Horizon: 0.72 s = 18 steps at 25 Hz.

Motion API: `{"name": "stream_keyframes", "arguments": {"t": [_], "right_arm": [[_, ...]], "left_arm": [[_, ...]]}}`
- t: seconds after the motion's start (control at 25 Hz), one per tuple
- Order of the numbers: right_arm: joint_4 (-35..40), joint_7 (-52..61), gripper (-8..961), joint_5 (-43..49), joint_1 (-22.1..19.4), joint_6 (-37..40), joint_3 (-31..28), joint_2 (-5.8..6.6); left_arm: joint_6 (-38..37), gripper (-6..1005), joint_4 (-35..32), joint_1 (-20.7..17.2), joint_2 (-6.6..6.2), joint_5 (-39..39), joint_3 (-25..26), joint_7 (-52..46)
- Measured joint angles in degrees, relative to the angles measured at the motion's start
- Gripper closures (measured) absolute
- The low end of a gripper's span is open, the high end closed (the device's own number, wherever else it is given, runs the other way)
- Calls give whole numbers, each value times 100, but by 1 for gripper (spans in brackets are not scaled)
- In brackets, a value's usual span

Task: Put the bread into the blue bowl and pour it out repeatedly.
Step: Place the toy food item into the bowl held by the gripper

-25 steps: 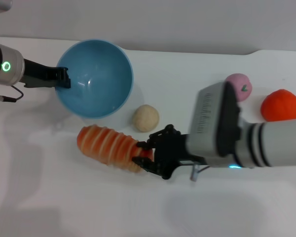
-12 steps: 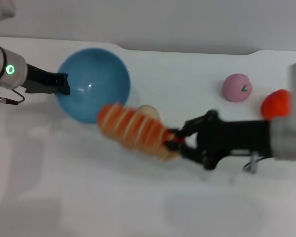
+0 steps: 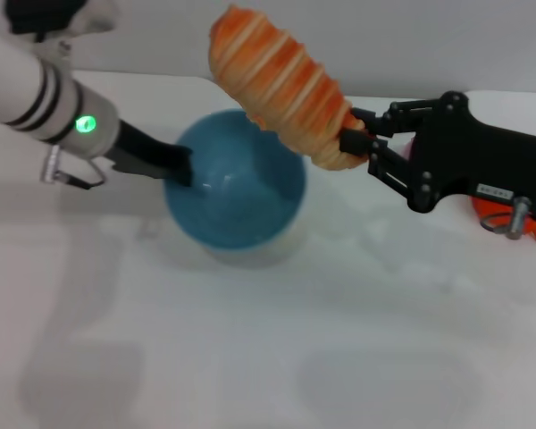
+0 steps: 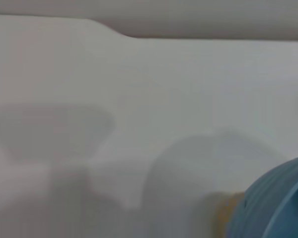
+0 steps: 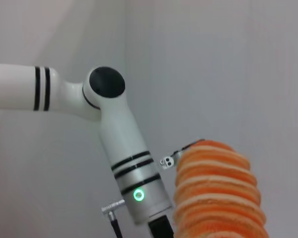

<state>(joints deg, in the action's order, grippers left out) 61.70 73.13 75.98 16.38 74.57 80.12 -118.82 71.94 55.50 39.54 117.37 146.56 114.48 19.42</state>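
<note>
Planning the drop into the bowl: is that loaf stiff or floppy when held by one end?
The bread likely behaves stiff: the right claw pinches one end and it juts out unsagging over the blue bowl. Probably light too. Its rounded body may roll.

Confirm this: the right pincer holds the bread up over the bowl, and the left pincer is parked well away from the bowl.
One part is wrong. The left pincer is not parked away; in the head view it grips the blue bowl at its rim. The rest stands: the right pincer holds the bread by one end, raised above the bowl.
</note>
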Motion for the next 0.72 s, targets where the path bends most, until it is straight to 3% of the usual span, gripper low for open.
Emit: {"name": "stream_keyframes", "arguments": {"t": [0.24, 0.4, 0.72], "right_arm": [[-826, -81, 798, 9, 373, -369, -19, -3], [-1116, -86, 803, 14, 441, -801, 17, -3], [-1517, -80, 804, 40, 734, -956, 175, 5]], "left_arm": [[77, 987, -92, 384, 39, -55, -467, -8], [191, 987, -126, 566, 47, -135, -576, -31], [370, 986, -122, 749, 57, -751, -913, 3]]}}
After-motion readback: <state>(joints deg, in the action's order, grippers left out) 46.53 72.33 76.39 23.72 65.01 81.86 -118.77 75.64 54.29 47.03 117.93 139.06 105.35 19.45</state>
